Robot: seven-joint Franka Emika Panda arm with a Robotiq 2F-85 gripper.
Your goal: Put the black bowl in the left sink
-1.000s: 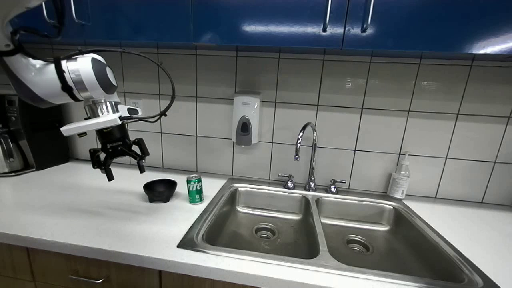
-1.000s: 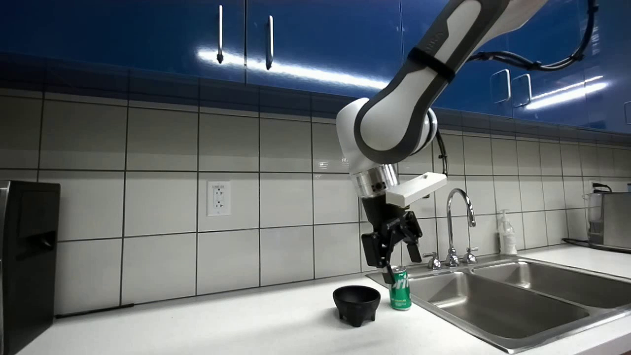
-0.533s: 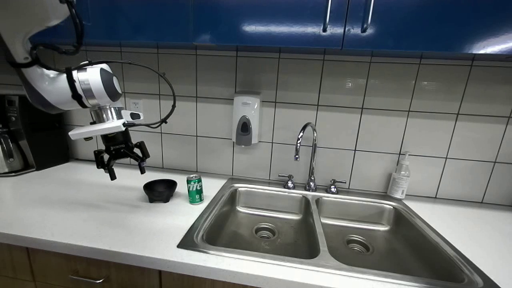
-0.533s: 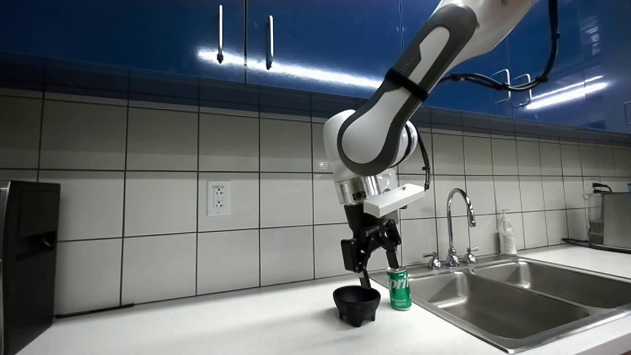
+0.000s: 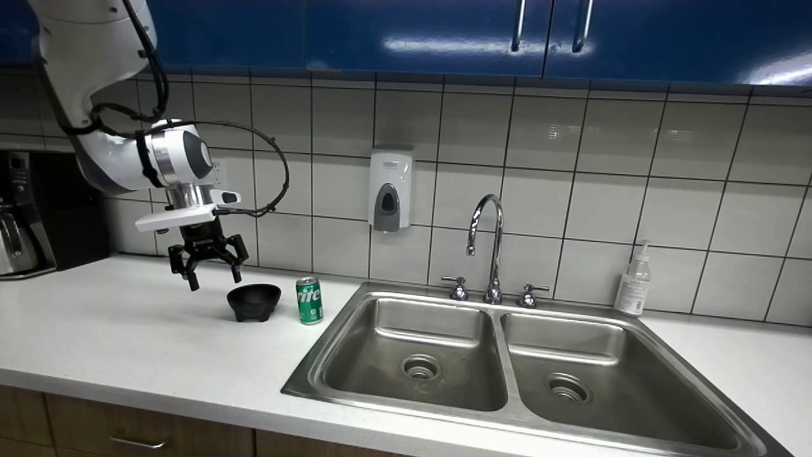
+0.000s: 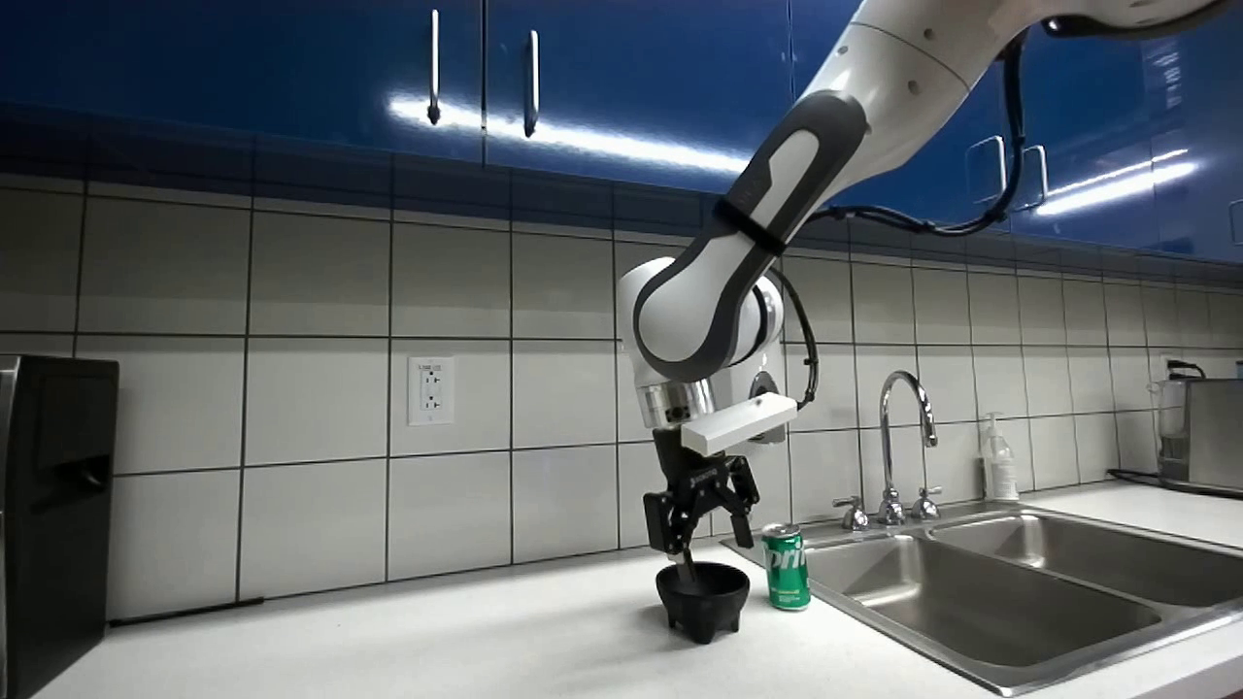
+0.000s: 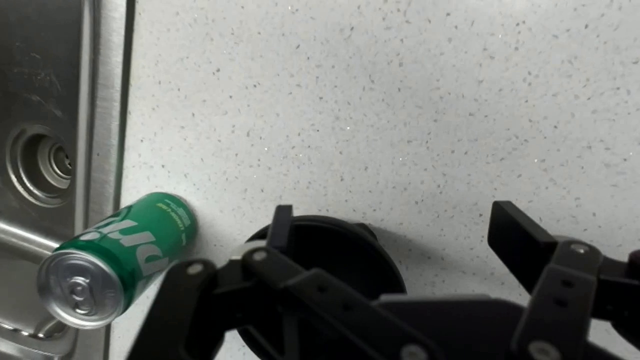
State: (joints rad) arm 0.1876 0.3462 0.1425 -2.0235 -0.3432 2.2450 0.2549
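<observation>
Spread gripper point(image 5: 215, 281) hangs near the black bowl point(image 5: 254, 301), grasp not yet made

Leftmost in an exterior view, a dark coffee machine point(image 5: 63, 216) stands on the counter point(image 5: 146, 330), well apart from the work.

Next comes the gripper, fingers wide apart, pointing down and holding nothing, presumably set so to fit around the bowl or over its rim. In the wrist view one finger overlaps the bowl while the other is over the counter; going straight down would likely put the first inside, which suits a rim pinch, whereas straddling needs a sideways shift. No fingertip touches the rim.

The bowl stands upright on short legs on the counter, mouth up, leaving its rim free to pinch. Just right of it, not touching, a green soda can point(image 5: 309, 301) stands between it and the left sink point(image 5: 374, 371), so the carry probably calls for a lift above the can, lest it topple. That sink, the basin nearer the bowl, is the goal; the faucet point(image 5: 497, 254) rises behind, so the basin's front part looks the safer place to let go.
</observation>
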